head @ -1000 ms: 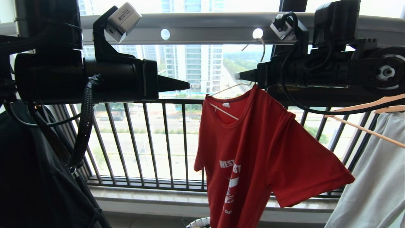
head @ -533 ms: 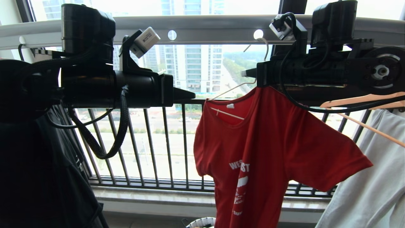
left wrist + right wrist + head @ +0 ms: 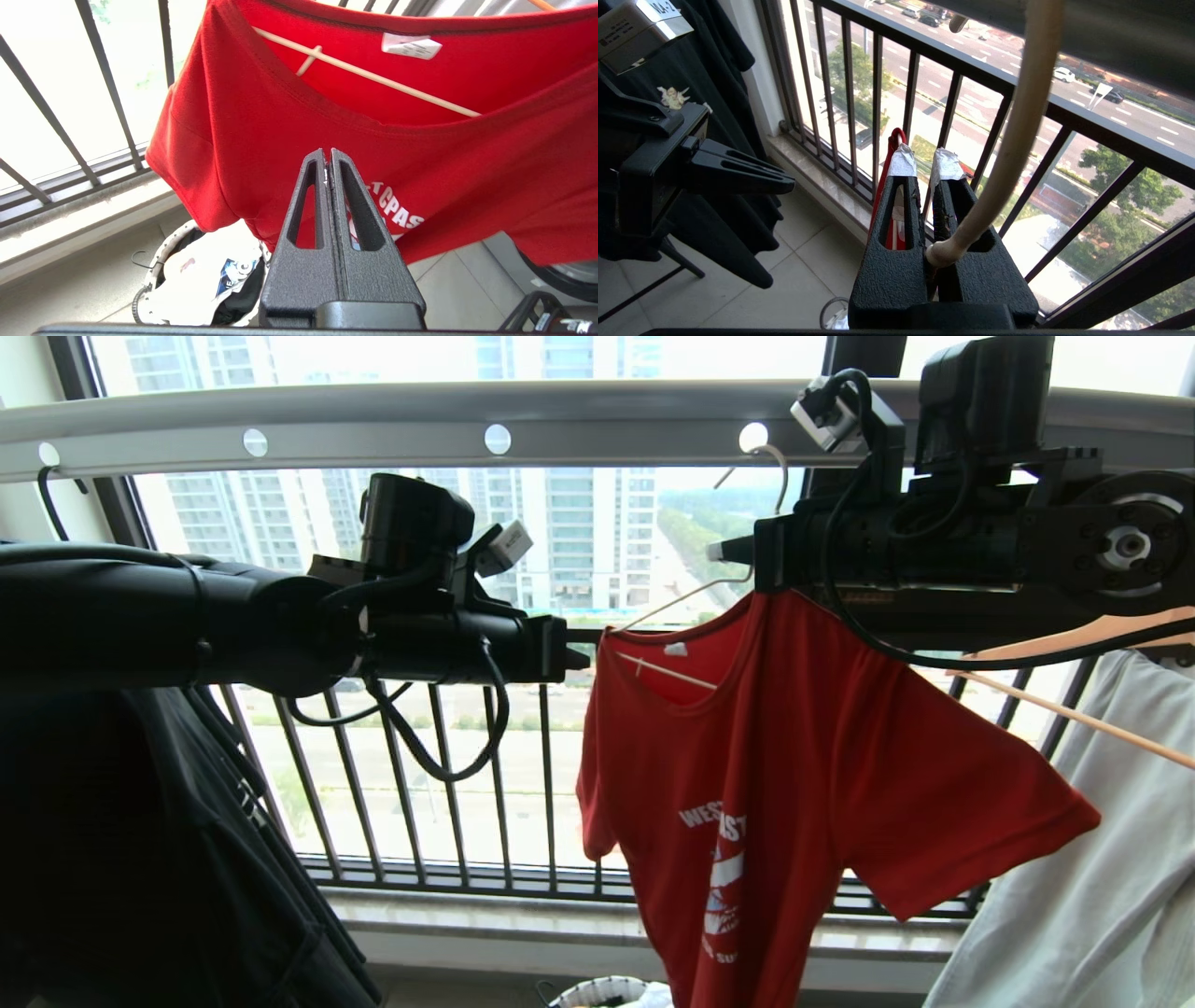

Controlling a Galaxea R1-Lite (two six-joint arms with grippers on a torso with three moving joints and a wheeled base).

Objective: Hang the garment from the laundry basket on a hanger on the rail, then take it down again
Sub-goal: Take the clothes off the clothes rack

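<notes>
From the head camera, the red T-shirt (image 3: 803,784) hangs on the thin wire hanger (image 3: 695,593), whose hook goes up to the pale rail (image 3: 607,420). The right gripper (image 3: 724,553) is at the hanger neck; the left gripper (image 3: 577,659) is just beside the collar. The basket (image 3: 602,991) stands below on the floor.

In the left wrist view the jaws are pressed together and hold nothing — the shirt is just in front.

In the right wrist view the jaws are clamped on the hanger wire, right at its base. To take it down well, I think the right arm should lift the hook straight up first, and the left should support the cloth.
</notes>
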